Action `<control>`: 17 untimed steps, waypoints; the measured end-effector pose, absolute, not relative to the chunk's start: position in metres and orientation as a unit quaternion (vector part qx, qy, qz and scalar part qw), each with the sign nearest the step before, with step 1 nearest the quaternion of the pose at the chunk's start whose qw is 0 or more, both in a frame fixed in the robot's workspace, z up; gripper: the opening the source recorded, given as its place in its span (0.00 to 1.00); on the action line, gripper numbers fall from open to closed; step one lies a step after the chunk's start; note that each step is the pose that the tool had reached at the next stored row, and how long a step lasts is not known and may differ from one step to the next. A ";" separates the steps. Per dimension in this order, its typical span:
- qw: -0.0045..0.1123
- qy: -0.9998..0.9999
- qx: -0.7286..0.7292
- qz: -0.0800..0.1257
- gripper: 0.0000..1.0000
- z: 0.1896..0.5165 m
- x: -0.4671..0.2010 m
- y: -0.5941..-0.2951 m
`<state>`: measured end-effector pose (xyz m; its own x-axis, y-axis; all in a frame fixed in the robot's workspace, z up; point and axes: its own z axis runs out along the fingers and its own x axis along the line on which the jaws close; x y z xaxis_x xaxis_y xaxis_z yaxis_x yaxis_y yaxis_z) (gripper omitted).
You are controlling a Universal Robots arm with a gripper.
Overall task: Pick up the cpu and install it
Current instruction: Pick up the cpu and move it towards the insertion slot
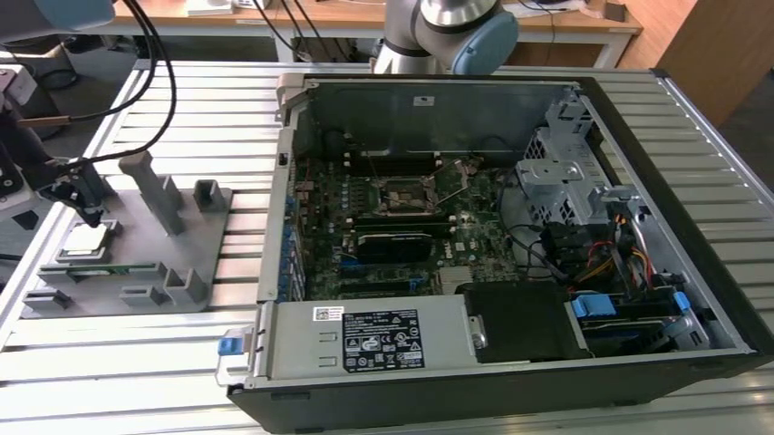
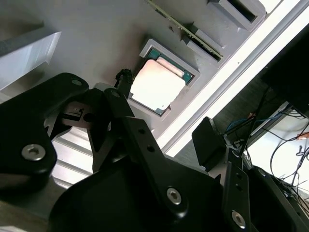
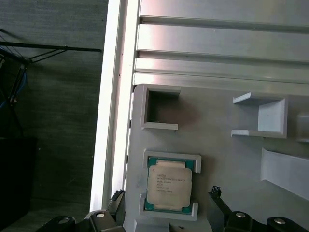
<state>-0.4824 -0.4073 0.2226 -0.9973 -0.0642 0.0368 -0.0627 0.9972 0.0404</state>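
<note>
Qty: 1x cpu (image 3: 169, 186), 1x mem stick (image 1: 103, 269), 1x gray fixture tray (image 1: 236, 245), 1x open PC case (image 1: 484, 399), 1x mobo (image 1: 400, 208), 1x gripper (image 1: 89, 213).

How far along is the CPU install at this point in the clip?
Done: nothing visible. The flat square silver-topped cpu lies in its pocket in the grey holder tray. In hand: the black gripper hovers open over it, one finger on either side, gripping nothing. Left: the grasp, lift and seating. The motherboard socket in the open black computer case looks unfilled.
</note>
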 end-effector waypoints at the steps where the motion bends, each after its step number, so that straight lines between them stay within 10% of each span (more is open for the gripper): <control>1: 0.019 -0.999 0.032 -0.020 0.76 0.222 -0.482 -0.407; 17: 0.012 -0.999 0.033 -0.019 0.76 0.212 -0.481 -0.408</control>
<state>-0.4809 -0.4083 0.2121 -0.9976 -0.0657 0.0229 -0.0647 0.9971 0.0394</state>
